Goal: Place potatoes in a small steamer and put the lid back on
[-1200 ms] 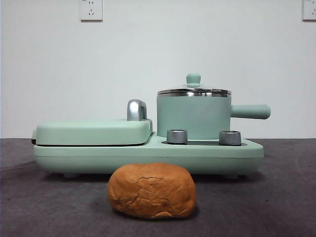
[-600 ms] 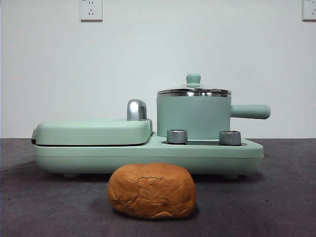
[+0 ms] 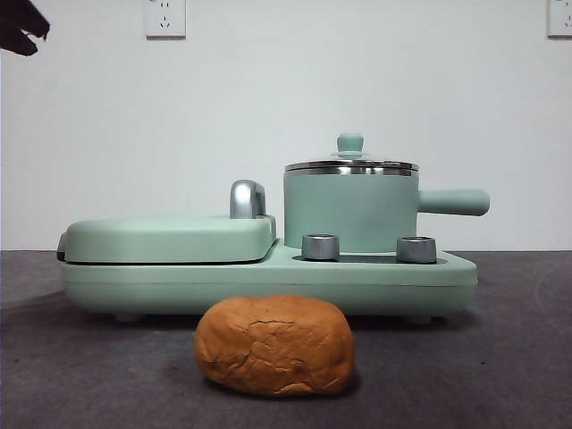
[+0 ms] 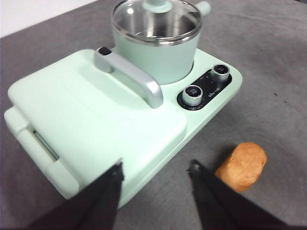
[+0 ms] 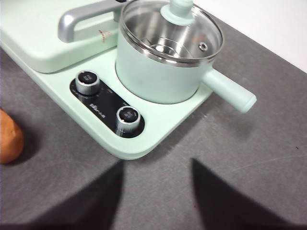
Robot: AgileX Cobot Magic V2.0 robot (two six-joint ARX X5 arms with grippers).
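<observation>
1. The bread (image 3: 275,345) lies on the grey table (image 3: 509,357), in front of the mint-green cooker base (image 3: 268,281) and apart from it. Nothing touches it. It also shows in the left wrist view (image 4: 242,166) and, cut off at the edge, in the right wrist view (image 5: 9,136).
2. The small steamer (image 3: 350,213) stands upright on the cooker base, behind the two steel dials (image 3: 321,247). Its straight side handle (image 3: 454,202) points away from the hinged grill plate (image 3: 170,239).
3. The lid (image 3: 350,164) sits flat on the steamer's steel rim, knob up. Through the glass the right wrist view (image 5: 171,29) shows a bare steel interior.
4. The grill plate is shut, with its chrome handle (image 3: 248,198) standing beside the steamer.
5. Left gripper (image 4: 156,170): jaws spread apart, holding nothing, above the table at the near edge of the grill plate.
6. Right gripper (image 5: 156,163): jaws spread apart, holding nothing, above bare table just in front of the dial corner of the base.
7. The front view shows only a black tip (image 3: 22,27) at the top corner; it belongs to the left arm.
</observation>
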